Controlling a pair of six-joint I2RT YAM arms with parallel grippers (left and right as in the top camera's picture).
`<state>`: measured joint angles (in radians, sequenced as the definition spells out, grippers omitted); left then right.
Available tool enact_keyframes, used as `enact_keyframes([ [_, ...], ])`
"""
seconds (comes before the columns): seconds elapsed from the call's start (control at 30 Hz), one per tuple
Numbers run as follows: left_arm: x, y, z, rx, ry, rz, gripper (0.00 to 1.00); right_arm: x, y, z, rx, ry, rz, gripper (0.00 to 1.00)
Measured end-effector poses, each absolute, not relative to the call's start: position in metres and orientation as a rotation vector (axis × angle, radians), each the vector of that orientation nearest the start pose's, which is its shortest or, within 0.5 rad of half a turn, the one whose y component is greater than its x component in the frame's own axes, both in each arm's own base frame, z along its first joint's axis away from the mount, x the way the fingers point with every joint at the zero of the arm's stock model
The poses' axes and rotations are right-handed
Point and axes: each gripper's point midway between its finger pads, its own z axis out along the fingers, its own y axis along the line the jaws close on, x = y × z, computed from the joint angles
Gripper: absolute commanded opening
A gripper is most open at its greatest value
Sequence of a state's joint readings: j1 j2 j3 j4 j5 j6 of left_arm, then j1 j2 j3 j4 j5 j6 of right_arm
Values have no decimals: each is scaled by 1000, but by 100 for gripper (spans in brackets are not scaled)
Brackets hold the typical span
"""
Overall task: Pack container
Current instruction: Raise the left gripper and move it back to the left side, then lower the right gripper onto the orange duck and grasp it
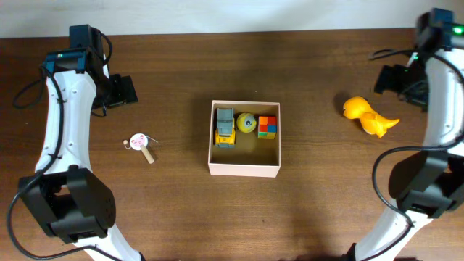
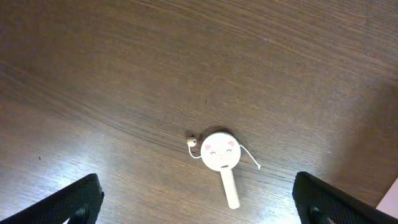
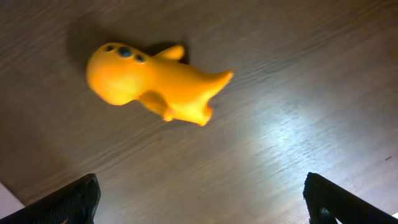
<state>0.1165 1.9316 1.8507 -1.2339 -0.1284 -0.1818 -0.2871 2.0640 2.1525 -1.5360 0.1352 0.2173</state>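
The container (image 1: 244,169) is a square white-walled box with a tan inside at the table's middle. In it lie a grey and yellow toy truck (image 1: 225,127), a yellow-green ball (image 1: 246,122) and a coloured cube (image 1: 267,127). A white cat-face rattle drum (image 1: 141,145) lies left of it and shows in the left wrist view (image 2: 221,154). A yellow toy dinosaur (image 1: 367,117) lies to the right and shows in the right wrist view (image 3: 152,81). My left gripper (image 2: 198,208) is open above the rattle. My right gripper (image 3: 202,202) is open above the dinosaur.
The dark wooden table (image 1: 304,210) ends at a pale wall along the back edge. Black cables hang by both arms at the far left and far right.
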Motion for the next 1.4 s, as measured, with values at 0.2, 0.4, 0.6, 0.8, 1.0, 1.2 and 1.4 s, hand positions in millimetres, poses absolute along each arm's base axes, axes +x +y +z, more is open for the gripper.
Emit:
enact_keyframes([
  [0.2, 431, 75, 167, -457, 2785, 179, 99, 394, -146, 184, 690, 2916, -75, 99],
  [0.4, 438, 93, 171, -506, 2733, 189, 99, 413, -135, 170, 542, 2933, 5, 99],
  [0.6, 432, 119, 171, -585, 2720, 212, 99, 427, -128, 142, 466, 2979, 31, 90],
  [0.8, 429, 126, 171, -607, 2718, 216, 99, 428, -127, 117, 460, 3038, 52, 76],
  [1.0, 429, 125, 171, -605, 2718, 216, 99, 425, -120, 89, 448, 3108, 75, 69],
  [1.2, 429, 125, 171, -605, 2718, 216, 99, 416, -108, 65, 426, 3162, 88, 62],
  [1.4, 429, 125, 171, -605, 2719, 216, 99, 412, -105, 54, 421, 3179, 91, 56],
])
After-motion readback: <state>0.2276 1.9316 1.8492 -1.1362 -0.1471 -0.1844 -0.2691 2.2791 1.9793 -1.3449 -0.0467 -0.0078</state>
